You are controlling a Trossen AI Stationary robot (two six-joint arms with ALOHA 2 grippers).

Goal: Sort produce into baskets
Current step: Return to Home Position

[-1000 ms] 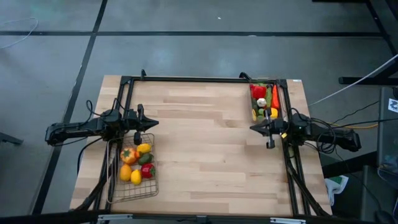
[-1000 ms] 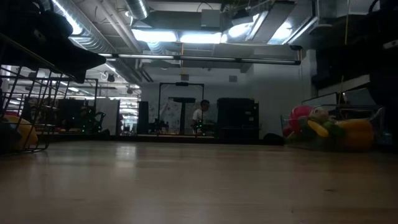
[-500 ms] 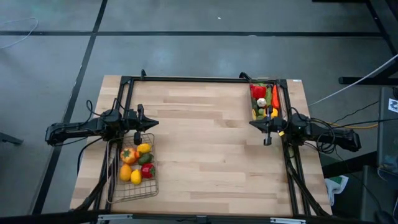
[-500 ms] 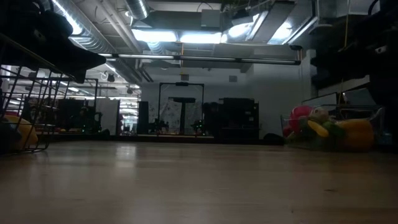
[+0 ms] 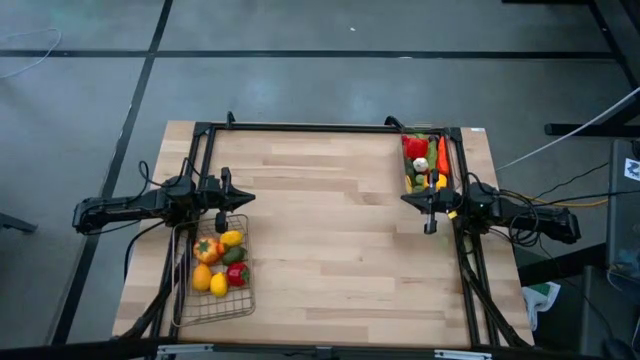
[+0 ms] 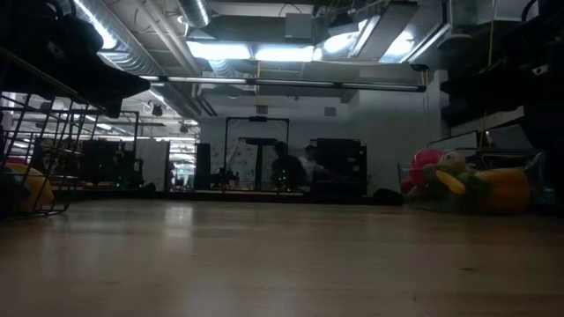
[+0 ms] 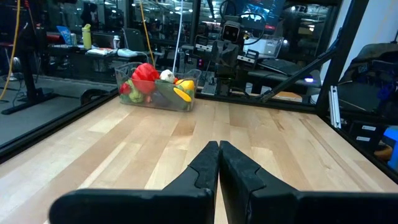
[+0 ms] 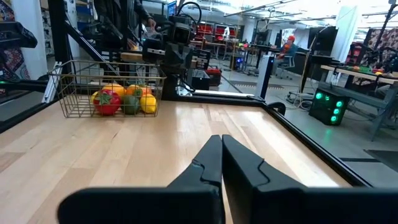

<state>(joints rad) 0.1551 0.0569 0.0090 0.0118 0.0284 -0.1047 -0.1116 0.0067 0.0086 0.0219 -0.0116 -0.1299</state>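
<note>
From above: left gripper (image 5: 248, 199) just past one end of the wire basket (image 5: 180, 290); right gripper (image 5: 405, 200) well apart from that basket, across the table (image 5: 330, 250). Produce (image 5: 220, 262) inside the wire basket, more in the clear bin (image 5: 403, 160) far across from it.

From table height: wire basket (image 6: 53, 158) at one edge, clear bin far off, people (image 6: 291, 167) behind.

Left wrist: fingers pressed together, holding nothing, facing away from the wire basket.

Right wrist: fingers together too, empty, facing the wire basket (image 8: 74, 78).

Likely step: parking both arms, sorting seemingly done. Next: rest arms, no bumping the wire basket.
</note>
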